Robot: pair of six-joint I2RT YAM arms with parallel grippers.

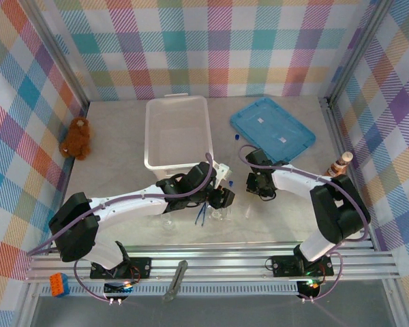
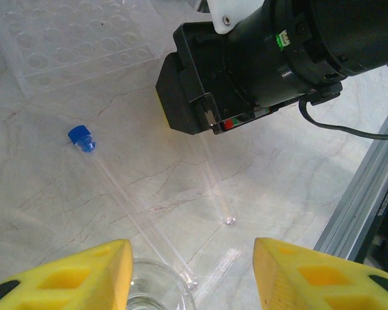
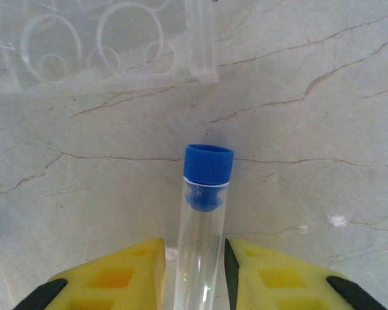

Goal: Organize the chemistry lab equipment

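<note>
- Nearest, on the bench [image 1: 293, 221]: slim dark-blue tweezers [image 1: 200, 216] just beside a clear glass beaker [image 2: 156, 287].
- Left tool [image 2: 193, 258]: jaws spread wide and gripping nothing, poised above the beaker's rim.
- Just past the beaker: loose tube [image 2: 132, 206] flat on the bench, its blue cap [image 2: 81, 139] at the far end; second clear tube [image 2: 215, 187] alongside, apart from it.
- Right tool [image 3: 194, 258]: closing around a tube [image 3: 204, 213], capped end pointing away towards a clear rack [image 3: 103, 45].
- Farthest: clear bin [image 1: 148, 136], with blue lid [image 1: 273, 129] to its right, apart.
</note>
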